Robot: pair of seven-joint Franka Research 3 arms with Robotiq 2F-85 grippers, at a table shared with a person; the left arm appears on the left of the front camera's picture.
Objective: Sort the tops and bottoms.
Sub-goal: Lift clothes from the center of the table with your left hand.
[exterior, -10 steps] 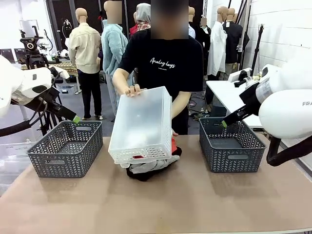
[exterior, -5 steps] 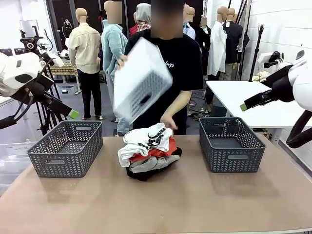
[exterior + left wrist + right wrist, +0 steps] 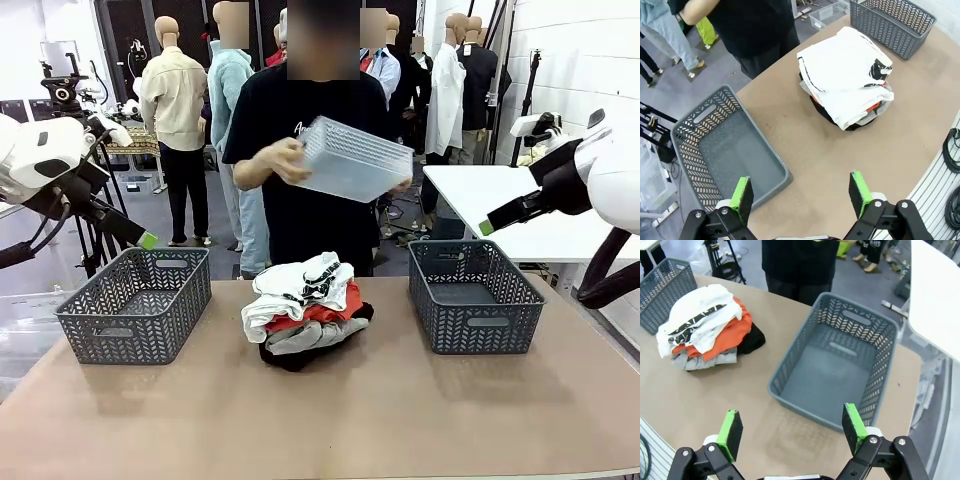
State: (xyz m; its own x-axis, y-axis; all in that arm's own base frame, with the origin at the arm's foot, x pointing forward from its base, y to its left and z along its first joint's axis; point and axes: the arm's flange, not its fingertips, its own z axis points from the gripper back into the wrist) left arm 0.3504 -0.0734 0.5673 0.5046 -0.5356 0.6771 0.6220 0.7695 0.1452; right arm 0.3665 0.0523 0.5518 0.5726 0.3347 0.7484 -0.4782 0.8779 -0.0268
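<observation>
The clothes sit in one heap in the middle of the tabletop (image 3: 400,420), between the left basket (image 3: 125,340) and the right basket (image 3: 480,330), touching neither. The white shirt (image 3: 300,283) with black print lies on top, the orange shirt (image 3: 322,311) under it, the light grey shirt (image 3: 308,338) below that, and the black garment (image 3: 292,359) at the bottom, showing along the near edge. The heap's long axis runs left to right across the front view. The left gripper (image 3: 801,194) hangs high at the frame's left; in its wrist view the heap lies at the upper right, ahead of the jaws and off to their right. The right gripper (image 3: 791,426) hangs high at the frame's right; in its wrist view the heap is at the upper left, with the right basket straight ahead. Neither arm looks clearly nearer. Both sets of jaws stand wide apart, holding and touching nothing. The person (image 3: 290,205) behind the tabletop holds a clear bin (image 3: 355,160) at chest height
</observation>
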